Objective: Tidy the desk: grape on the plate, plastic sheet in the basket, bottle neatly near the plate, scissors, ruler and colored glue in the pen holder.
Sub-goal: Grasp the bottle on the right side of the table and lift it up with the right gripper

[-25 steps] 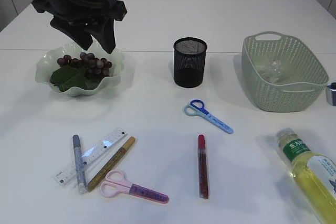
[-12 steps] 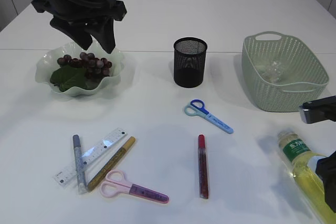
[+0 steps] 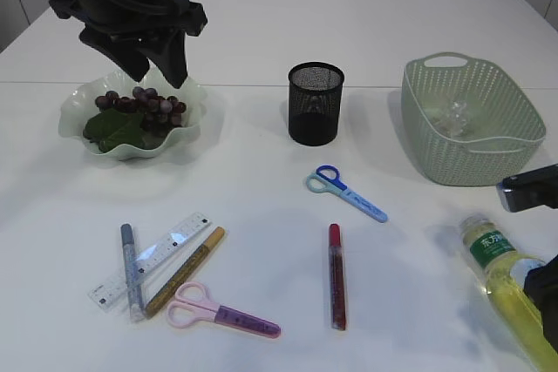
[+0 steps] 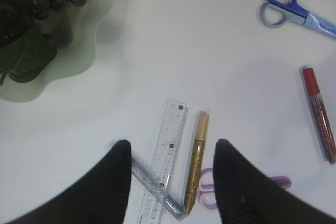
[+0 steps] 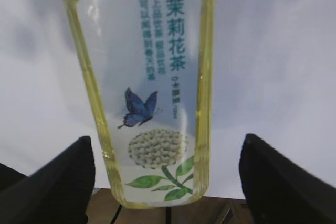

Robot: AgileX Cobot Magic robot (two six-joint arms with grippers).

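Observation:
The grape point(image 3: 144, 104) bunch lies on the pale green plate point(image 3: 78, 132). My left gripper point(image 3: 159, 74) hangs open high above the table, holding nothing. The yellow-tea bottle point(image 3: 510, 280) lies on its side at the front right. My right gripper point(image 3: 536, 237) stands wide open astride the bottle point(image 5: 142, 77), its fingers clear of both sides. The crumpled plastic sheet point(image 3: 455, 117) sits inside the basket point(image 3: 471, 163). The ruler point(image 3: 153, 257), gold glue point(image 3: 185, 271), silver glue point(image 3: 130, 269) and pink scissors point(image 3: 222, 313) lie front left. Blue scissors point(image 3: 347, 192) and red glue point(image 3: 336, 274) lie mid-table.
The black mesh pen holder point(image 3: 315, 104) stands upright at mid-back. In the left wrist view the ruler point(image 4: 167, 166) and gold glue point(image 4: 197, 163) show far below the left gripper point(image 4: 172, 148). The bottle's base reaches the table's front edge.
My right gripper has come in from the right edge and now stands over the bottle. The left arm has barely shifted above the plate.

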